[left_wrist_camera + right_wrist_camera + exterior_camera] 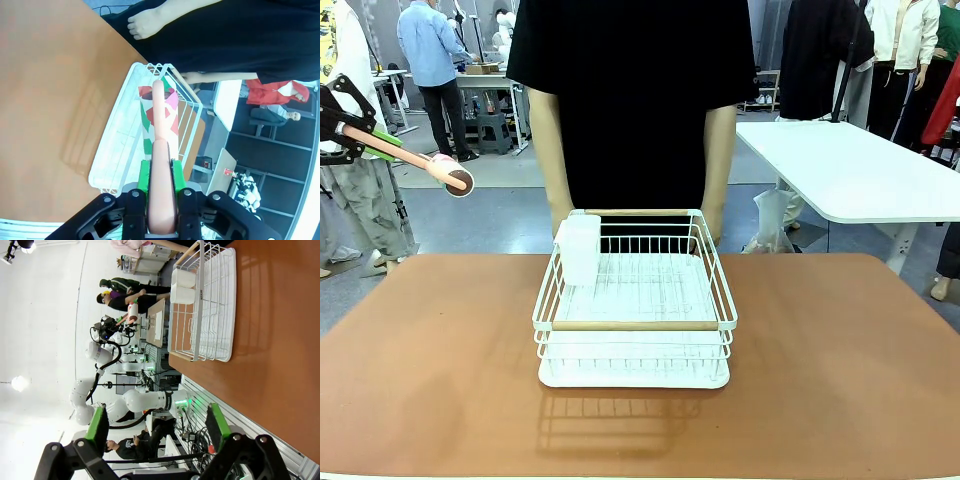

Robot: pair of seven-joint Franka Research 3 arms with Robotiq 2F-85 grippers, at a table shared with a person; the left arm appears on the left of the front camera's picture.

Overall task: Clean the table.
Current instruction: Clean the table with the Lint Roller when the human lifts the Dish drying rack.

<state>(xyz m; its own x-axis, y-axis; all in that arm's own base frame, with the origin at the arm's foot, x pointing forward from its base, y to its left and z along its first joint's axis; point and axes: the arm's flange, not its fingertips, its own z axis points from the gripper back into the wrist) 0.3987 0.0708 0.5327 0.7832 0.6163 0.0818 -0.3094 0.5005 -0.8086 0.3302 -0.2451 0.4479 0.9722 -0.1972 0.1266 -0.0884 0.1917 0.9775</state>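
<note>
Your left tool (161,172), at the upper left of the front view, is clamped on the peach handle of a patterned roller (420,160). Your right tool (157,422) has its fingers wide apart. The smooth reddish-brown table (430,370) fills the lower frame and carries a white wire dish rack (635,325) at centre.

a wire rack (635,300) sits mid-frame on the table (420,380), with a cup (579,248) in its upper-left corner. a person (632,90) stands behind it. at upper left a roller (412,156) juts from the left gripper (355,130). a second table (850,165) is at upper right.
</note>
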